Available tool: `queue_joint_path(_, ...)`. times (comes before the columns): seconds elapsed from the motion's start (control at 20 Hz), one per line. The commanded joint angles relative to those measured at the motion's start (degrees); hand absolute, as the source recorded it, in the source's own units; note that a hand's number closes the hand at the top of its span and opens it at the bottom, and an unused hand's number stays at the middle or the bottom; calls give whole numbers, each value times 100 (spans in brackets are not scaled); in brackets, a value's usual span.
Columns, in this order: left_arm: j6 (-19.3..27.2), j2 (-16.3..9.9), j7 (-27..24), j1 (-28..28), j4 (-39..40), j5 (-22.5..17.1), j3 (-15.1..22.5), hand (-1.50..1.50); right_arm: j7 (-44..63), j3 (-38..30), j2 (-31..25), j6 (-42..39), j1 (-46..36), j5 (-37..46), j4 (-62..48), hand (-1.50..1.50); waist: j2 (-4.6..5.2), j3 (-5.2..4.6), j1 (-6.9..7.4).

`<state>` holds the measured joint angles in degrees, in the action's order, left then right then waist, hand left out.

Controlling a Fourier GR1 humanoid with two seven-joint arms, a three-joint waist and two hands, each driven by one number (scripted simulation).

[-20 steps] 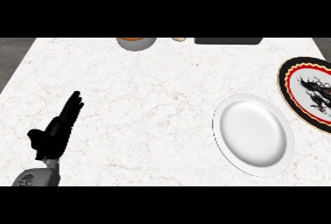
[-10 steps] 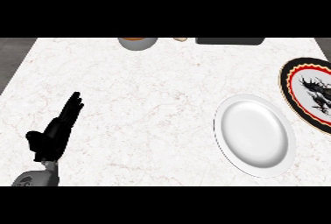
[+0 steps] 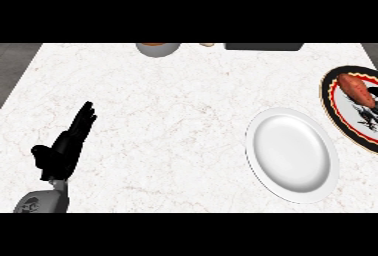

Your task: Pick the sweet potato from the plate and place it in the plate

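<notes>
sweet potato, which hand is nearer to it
The right hand is nearer: the left rests open at the counter's left side, far across from the sweet potato on the patterned plate at the right edge. The right hand is only just in view, by the sweet potato.

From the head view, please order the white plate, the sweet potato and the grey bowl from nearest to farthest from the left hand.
Measured from the open left hand, low at the left:
1. Grey bowl, far edge, up and right, but too close to call with the next.
2. White plate, to the right.
3. Sweet potato, on the patterned plate, far right.
</notes>
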<state>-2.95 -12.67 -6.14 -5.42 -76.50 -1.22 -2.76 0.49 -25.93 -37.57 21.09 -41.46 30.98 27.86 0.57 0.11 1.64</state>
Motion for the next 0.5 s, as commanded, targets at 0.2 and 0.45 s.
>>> queue_joint_path(0.2, -136, -110, -371, 296, 48, 36, -86, 0, -1145, -1139, 24, 525, -28, -1118, -267, -150, -9, 6, -43)
queue_joint_path(0.45, -105, -113, 81, 408, -381, -95, -135, 0, -1972, -2036, -316, -424, 467, -2168, -270, -150, -41, 13, -106)
